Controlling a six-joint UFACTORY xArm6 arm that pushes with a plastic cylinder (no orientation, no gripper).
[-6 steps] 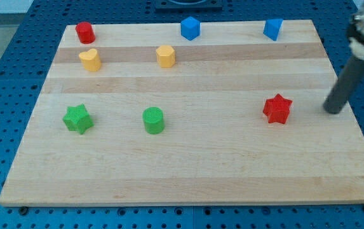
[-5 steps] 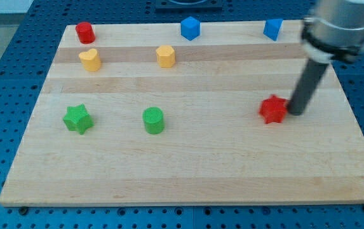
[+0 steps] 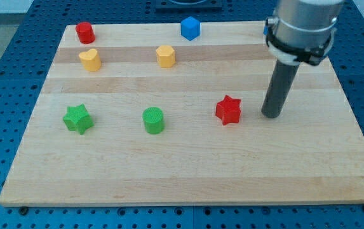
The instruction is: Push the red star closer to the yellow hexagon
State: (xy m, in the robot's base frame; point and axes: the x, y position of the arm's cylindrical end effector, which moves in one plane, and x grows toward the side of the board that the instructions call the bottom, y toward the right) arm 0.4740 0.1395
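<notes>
**Figure: Rod tip beside the red star, mid-push toward the yellow hexagon**

The yellow hexagon serves as landmark. My tip (image 3: 271, 115) stands on the board (image 3: 188, 178) near the star's right side as viewed, with a small strip of bare wood between them; it does not touch the block. The arm carries no fingers, only a plain rod, so it grasps nothing. The yellow hexagon (image 3: 165, 56) lies up and to the view's left of the star, well apart. A green cylinder (image 3: 154, 120) sits to the star's left, a green star (image 3: 77, 119) farther left. A yellow heart-like block (image 3: 89, 59), a red cylinder (image 3: 84, 31) and a blue cube (image 3: 190, 28) lie toward the view's top. A further blue block is mostly hidden behind the arm.

Judgement: the remaining travel is diagonal, so the tip is best repositioned to the star's lower right before contact. Pushing through the star's centre along the line to the hexagon should limit spin and sideways slip. Stopping short avoids displacing the hexagon.
</notes>
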